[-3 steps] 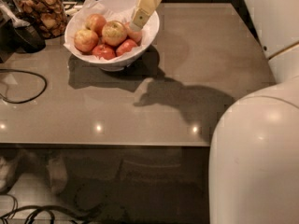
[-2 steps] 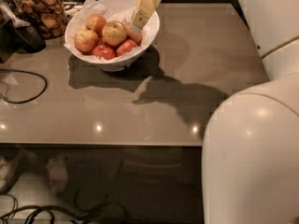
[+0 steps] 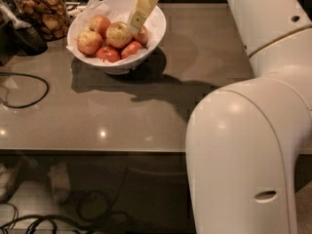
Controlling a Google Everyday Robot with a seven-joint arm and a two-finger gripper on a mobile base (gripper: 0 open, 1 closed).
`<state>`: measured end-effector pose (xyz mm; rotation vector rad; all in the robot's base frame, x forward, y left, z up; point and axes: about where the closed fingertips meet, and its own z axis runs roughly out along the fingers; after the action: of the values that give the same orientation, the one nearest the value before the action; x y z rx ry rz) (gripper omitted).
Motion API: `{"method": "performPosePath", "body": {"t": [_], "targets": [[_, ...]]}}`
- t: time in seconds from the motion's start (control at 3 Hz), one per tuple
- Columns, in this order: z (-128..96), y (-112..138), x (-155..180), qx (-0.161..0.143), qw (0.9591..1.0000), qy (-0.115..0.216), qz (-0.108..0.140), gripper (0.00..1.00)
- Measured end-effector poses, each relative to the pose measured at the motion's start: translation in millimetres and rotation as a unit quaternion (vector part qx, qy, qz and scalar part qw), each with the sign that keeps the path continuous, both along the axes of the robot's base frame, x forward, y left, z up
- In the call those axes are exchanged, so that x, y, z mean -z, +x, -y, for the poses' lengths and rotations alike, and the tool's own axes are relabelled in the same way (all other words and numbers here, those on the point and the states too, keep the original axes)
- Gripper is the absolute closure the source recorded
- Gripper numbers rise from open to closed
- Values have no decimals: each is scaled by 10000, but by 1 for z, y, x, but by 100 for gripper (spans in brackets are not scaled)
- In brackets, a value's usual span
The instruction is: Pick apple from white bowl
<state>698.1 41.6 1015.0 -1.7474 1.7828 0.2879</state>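
Observation:
The white bowl (image 3: 155,27) stands at the back left of the grey table, lined with white paper and holding several apples. The apple (image 3: 118,34), pale yellow-green with a faint blush, lies in the middle on top. Redder apples lie around it: one to the left (image 3: 89,42) and two smaller ones in front (image 3: 108,54). My gripper (image 3: 134,26), cream-coloured, reaches down from the top into the right side of the bowl. Its tip is right beside the pale apple's right edge and partly hides another apple behind it.
A glass jar of brown snacks (image 3: 43,11) stands left of the bowl, with a dark object (image 3: 27,37) beside it. A black cable (image 3: 25,89) loops on the table's left. My white arm (image 3: 248,145) fills the right foreground. The table's front edge (image 3: 97,151) runs across, with cables on the floor below.
The large white arm link in the foreground has swung leftwards and covers more of the table. The gripper stays over the right side of the bowl beside the pale apple.

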Motion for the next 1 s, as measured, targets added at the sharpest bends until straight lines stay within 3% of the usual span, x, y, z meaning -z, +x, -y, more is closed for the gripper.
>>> {"method": "performPosePath", "body": {"t": [0.67, 1.0], "targets": [[-5, 13, 6, 54, 10000, -47, -26, 8], [-6, 20, 19, 163, 9996, -130, -176, 5]]}}
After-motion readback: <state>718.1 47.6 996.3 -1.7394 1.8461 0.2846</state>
